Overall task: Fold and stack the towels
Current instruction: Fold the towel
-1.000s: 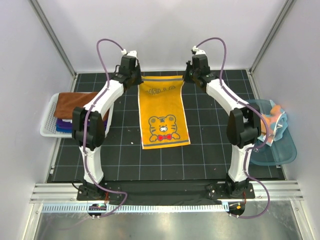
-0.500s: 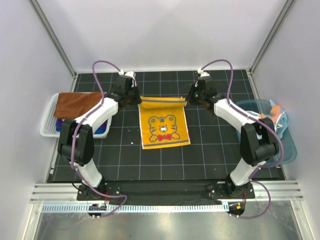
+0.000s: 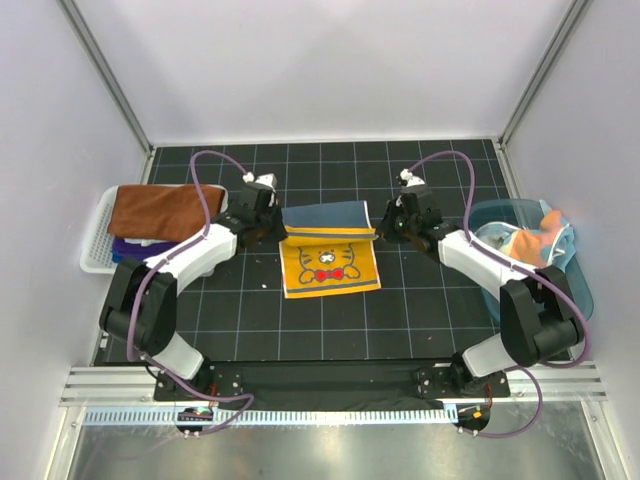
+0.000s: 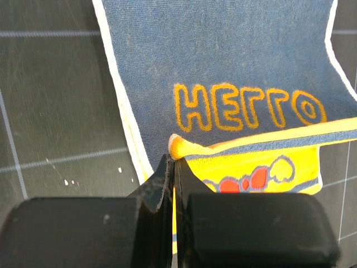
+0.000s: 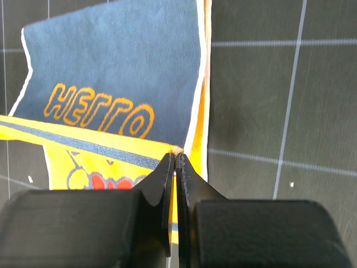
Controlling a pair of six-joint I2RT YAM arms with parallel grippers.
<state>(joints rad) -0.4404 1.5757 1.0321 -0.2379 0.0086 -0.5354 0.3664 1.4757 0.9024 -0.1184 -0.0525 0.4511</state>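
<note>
A yellow towel (image 3: 330,265) with a tiger face lies at the middle of the black grid mat. Its far part is lifted and turned over toward me, so the blue underside (image 3: 325,217) with orange lettering shows. My left gripper (image 3: 272,228) is shut on the towel's left far corner (image 4: 177,146). My right gripper (image 3: 386,226) is shut on the right far corner (image 5: 177,151). In the left wrist view the gripper (image 4: 174,161) pinches yellow cloth between closed jaws. The right wrist view shows the same at its gripper (image 5: 175,159). Both grippers hang just above the towel's lower layer.
A white slatted basket (image 3: 90,250) stands at the left edge, with a rust brown towel (image 3: 152,208) folded on top of purple and blue ones. A teal round tub (image 3: 565,300) at the right holds crumpled orange and light blue towels (image 3: 540,235).
Both grippers have come from the far edge of the mat toward me, carrying the towel's far corners. The yellow face has shortened and the blue underside has turned up.
</note>
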